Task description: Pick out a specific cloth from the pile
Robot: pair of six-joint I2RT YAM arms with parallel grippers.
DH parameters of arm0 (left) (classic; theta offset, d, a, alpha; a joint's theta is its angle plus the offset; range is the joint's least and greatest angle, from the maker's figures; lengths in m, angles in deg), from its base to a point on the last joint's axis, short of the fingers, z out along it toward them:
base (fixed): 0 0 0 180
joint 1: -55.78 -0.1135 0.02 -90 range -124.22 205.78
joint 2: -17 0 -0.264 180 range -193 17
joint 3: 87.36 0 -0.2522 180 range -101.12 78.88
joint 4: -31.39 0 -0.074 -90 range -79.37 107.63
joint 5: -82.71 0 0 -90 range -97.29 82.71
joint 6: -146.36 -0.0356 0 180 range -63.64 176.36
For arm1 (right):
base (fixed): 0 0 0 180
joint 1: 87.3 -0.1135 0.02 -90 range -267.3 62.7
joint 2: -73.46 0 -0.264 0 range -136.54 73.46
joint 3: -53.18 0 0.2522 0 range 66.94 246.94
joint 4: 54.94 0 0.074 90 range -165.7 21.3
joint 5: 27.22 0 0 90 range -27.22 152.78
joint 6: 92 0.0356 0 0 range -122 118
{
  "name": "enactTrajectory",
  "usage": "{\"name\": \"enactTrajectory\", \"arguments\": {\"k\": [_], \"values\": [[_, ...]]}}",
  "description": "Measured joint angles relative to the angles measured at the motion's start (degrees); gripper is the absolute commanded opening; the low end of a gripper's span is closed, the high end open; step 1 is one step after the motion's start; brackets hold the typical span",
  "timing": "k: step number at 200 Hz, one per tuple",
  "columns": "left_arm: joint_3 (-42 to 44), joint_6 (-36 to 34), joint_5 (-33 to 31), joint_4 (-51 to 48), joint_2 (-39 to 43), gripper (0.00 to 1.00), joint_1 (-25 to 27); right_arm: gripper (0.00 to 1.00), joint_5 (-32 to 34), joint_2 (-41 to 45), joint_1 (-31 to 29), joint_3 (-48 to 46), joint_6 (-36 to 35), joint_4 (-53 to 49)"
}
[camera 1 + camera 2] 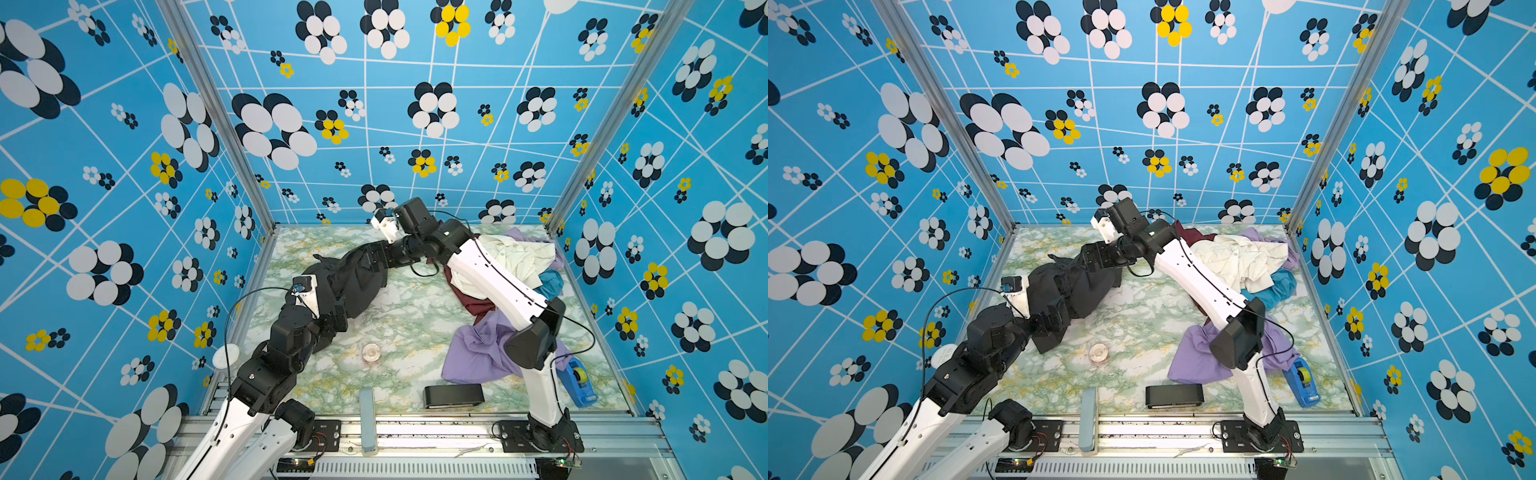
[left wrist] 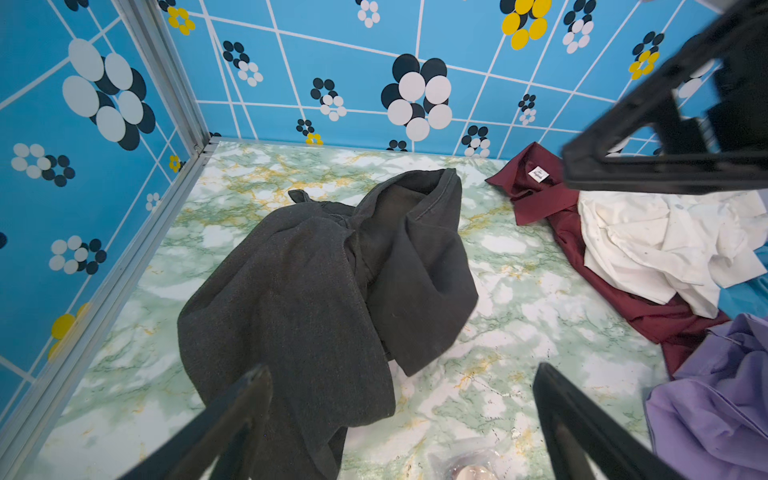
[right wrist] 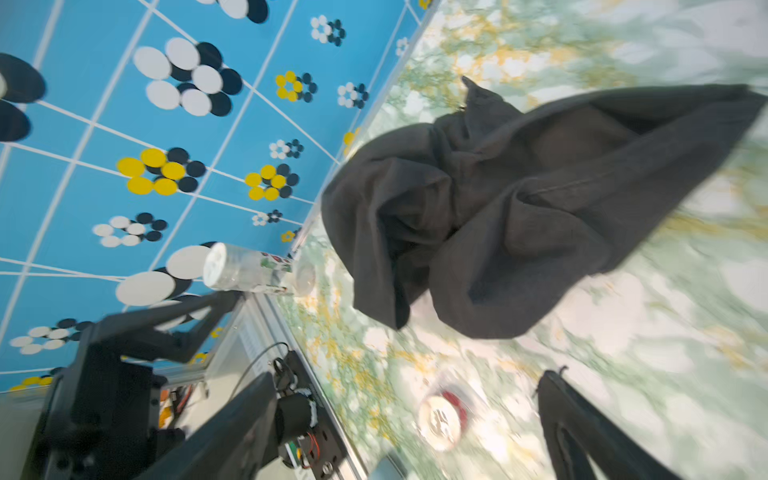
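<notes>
**A:** Cloth position?

**B:** The cloth (image 1: 353, 282) lies crumpled on the desk (image 1: 399, 328), left of middle in both top views. It is apart from the pile (image 1: 515, 257) along the right side, with bare desk between them.

**A:** Right gripper?

**B:** Right gripper (image 3: 407, 378) stands wide, nothing between its fingers. In both top views it hangs at the cloth's far end. It is well above the cloth, not touching it. From its wrist camera the cloth lies ahead, clear of both fingers.

**A:** Left?

**B:** Left gripper (image 2: 401, 370) is wide too, clamping nothing. It sits at the cloth's near end. One finger (image 2: 232, 411) overlaps the fabric in the wrist view; contact unclear.

**A:** Any writing?

**B:** White tag (image 2: 539, 173) at the collar of the maroon shirt (image 2: 540, 203), with dark script too small to read. Clear bottle (image 3: 245, 266) at the desk edge carries a printed band, blurred. Nothing legible.
</notes>
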Motion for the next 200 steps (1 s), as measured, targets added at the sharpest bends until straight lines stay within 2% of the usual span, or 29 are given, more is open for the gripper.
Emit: {"name": "enactTrajectory", "arguments": {"k": [25, 48, 75, 94, 123, 145, 178, 200], "values": [[-0.81, -1.36, -2.19, 0.07, -3.91, 0.99, -0.02, 0.99, 5.01, 13.03, 6.03, -15.93, -1.99, 0.50], [-0.83, -3.08, -4.72, 0.96, -9.05, 0.99, -0.92, 0.99, 11.06, 26.53, 16.26, -31.71, -2.75, 4.79], [1.70, -4.98, -5.57, 7.13, -15.30, 0.99, -5.75, 0.99, 18.91, 41.20, 25.42, -49.31, -4.39, 12.13], [5.53, -6.03, -5.51, 12.92, -18.71, 0.99, -9.66, 0.99, 23.17, 46.84, 30.36, -59.80, -5.25, 19.30], [13.05, -8.26, -3.56, 25.40, -22.10, 0.99, -15.06, 0.99, 30.27, 47.47, 36.63, -74.58, -6.45, 33.40], [16.50, -10.38, -2.16, 33.77, -25.20, 0.99, -17.07, 0.99, 33.55, 45.35, 39.15, -84.06, -7.39, 44.35], [19.21, -12.76, -0.04, 46.53, -31.61, 0.99, -18.97, 0.99, 36.02, 40.98, 39.36, -92.61, -8.07, 60.67], [21.11, -13.92, 1.01, 54.03, -35.91, 0.99, -19.65, 0.99, 37.05, 38.51, 39.36, -94.64, -9.14, 68.26]]}}
